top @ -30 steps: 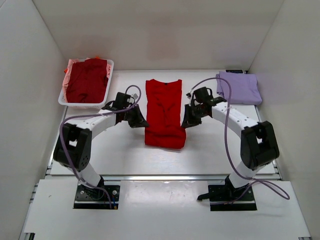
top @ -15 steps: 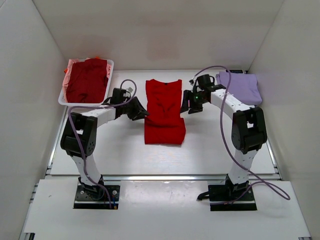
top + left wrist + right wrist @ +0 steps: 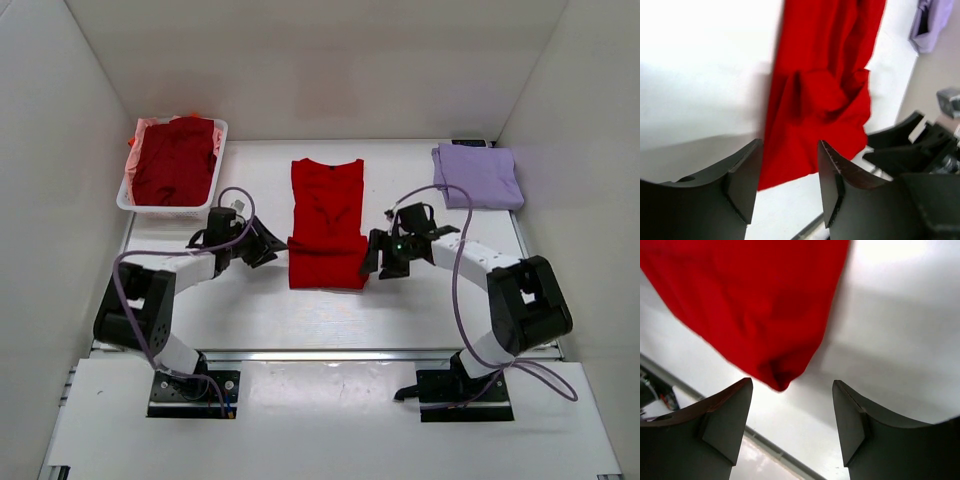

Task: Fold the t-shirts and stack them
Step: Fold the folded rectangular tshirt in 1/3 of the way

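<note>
A bright red t-shirt [image 3: 326, 215] lies lengthwise in the middle of the table, collar at the far end, its sides folded in and its near part bunched. My left gripper [image 3: 270, 246] stands open just left of the shirt's near corner; in the left wrist view the red cloth [image 3: 820, 90] lies beyond the open left gripper [image 3: 787, 185], and nothing is between its fingers. My right gripper [image 3: 376, 256] is open just right of the opposite corner, and the red corner [image 3: 750, 305] lies ahead of the empty right gripper [image 3: 790, 425]. A folded lavender t-shirt [image 3: 478, 175] sits at the far right.
A white basket [image 3: 123, 198] at the far left holds a dark maroon shirt [image 3: 175, 160] with pink cloth [image 3: 140, 132] under it. White walls close in the table on three sides. The lavender shirt [image 3: 930, 20] also shows in the left wrist view.
Both grippers have gone from shut to open, letting go of the red shirt's sides. They moved toward the far end, then came back to its near corners.
</note>
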Controlling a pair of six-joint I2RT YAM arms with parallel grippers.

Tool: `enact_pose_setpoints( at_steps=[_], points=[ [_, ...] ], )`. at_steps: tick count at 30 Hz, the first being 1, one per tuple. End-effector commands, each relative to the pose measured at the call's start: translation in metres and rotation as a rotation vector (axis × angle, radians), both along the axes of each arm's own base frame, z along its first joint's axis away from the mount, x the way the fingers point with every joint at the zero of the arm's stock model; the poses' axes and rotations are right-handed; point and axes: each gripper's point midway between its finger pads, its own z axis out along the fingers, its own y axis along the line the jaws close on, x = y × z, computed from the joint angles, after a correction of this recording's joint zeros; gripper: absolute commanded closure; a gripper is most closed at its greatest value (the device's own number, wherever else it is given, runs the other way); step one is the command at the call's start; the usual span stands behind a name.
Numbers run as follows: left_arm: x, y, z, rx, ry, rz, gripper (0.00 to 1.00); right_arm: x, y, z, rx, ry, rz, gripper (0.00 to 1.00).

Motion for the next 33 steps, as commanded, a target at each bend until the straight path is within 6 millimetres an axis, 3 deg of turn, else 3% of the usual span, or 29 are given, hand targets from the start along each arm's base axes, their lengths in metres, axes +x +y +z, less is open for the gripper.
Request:
enact_pose_setpoints(
  at_steps=[1, 4, 8, 14, 16, 17, 18, 19, 21, 27, 31, 33],
  points=[
    [-0.01, 0.007, 0.012, 0.07, -0.075, 0.048, 0.41, -0.007, 0.017, 0.016, 0.104, -0.063, -0.021, 0.38],
    [-0.037, 0.003, -0.004, 0.12, -0.047, 0.045, 0.37, -0.021, 0.022, 0.008, 0.135, -0.04, -0.039, 0.36],
    [-0.049, -0.011, -0.019, 0.133, -0.016, 0.02, 0.37, -0.026, 0.026, 0.001, 0.192, -0.028, -0.054, 0.36],
    [-0.048, -0.016, -0.046, 0.249, 0.048, -0.002, 0.37, -0.018, 0.037, -0.008, 0.214, -0.001, -0.036, 0.37],
    [-0.045, -0.023, -0.051, 0.236, 0.06, -0.019, 0.37, -0.017, 0.039, -0.013, 0.21, 0.016, -0.036, 0.43],
    [-0.044, -0.029, -0.053, 0.221, 0.074, -0.034, 0.4, -0.013, 0.04, -0.014, 0.212, 0.015, -0.035, 0.57],
    [-0.047, -0.034, -0.06, 0.222, 0.093, -0.052, 0.5, -0.009, 0.043, -0.014, 0.214, 0.015, -0.034, 0.72],
    [-0.041, -0.036, -0.055, 0.211, 0.081, -0.058, 0.75, -0.008, 0.044, -0.014, 0.215, 0.016, -0.026, 0.99],
    [-0.041, -0.047, -0.046, 0.167, 0.078, -0.09, 1.0, -0.002, 0.047, -0.001, 0.215, -0.002, -0.008, 1.0],
    [-0.026, -0.033, 0.006, 0.201, -0.021, -0.084, 1.0, 0.006, 0.032, 0.039, 0.175, -0.095, -0.038, 1.0],
    [-0.046, -0.03, -0.003, 0.215, 0.006, -0.139, 1.0, -0.018, 0.024, 0.027, 0.179, -0.034, -0.045, 1.0],
    [-0.071, -0.029, -0.021, 0.214, 0.068, -0.171, 1.0, -0.033, 0.026, 0.02, 0.179, 0.001, -0.029, 1.0]
  ],
)
